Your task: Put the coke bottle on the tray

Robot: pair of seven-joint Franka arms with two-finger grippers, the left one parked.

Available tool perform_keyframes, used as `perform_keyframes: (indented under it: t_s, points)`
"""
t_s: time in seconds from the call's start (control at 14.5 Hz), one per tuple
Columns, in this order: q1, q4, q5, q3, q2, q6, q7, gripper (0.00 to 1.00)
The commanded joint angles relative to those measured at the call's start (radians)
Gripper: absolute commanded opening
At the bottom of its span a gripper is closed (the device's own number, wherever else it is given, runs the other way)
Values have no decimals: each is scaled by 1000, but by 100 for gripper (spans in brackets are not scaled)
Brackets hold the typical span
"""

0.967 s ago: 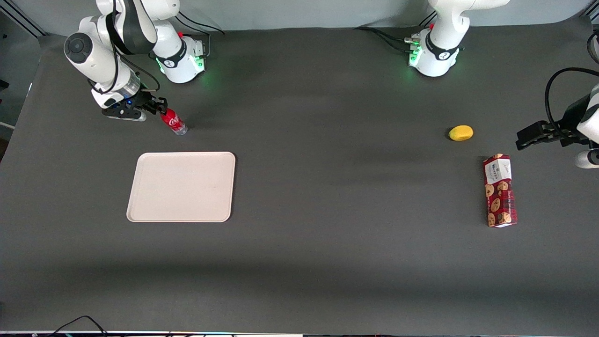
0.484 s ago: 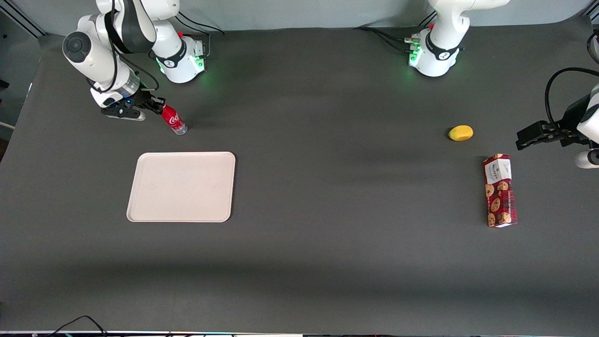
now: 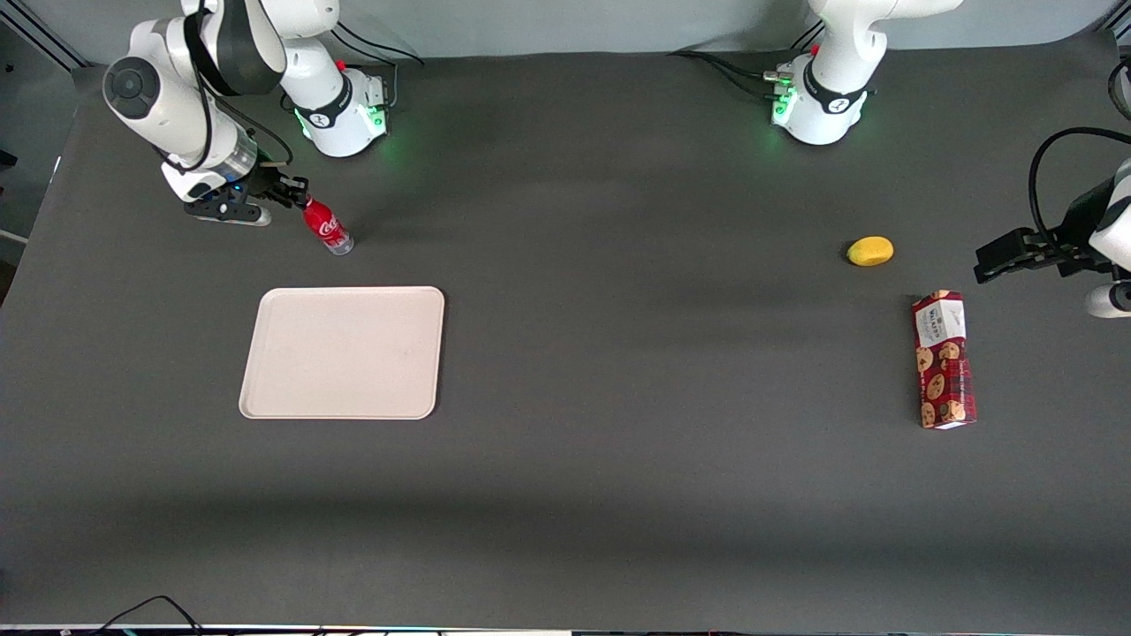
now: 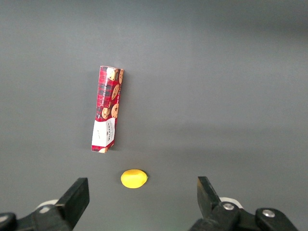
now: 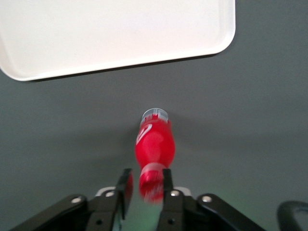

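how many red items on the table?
2. The coke bottle, cap between the gripper fingers, stands farther from the camera than the tray. The cookie box lies toward the parked arm's end.

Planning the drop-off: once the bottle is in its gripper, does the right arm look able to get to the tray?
Probably yes. The gripper is slightly open around the coke bottle, and only bare table separates it from the tray, which sits close by and holds nothing.
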Motion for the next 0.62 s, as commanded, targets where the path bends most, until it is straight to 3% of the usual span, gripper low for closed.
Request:
perform_keyframes:
  t_s: [0.0, 0.35, 0.55]
  points:
    - [6, 181, 1, -1, 1, -181, 8, 100]
    - [8, 517, -24, -7, 18, -563, -10, 100]
    - [8, 647, -24, -5, 22, -704, -24, 100]
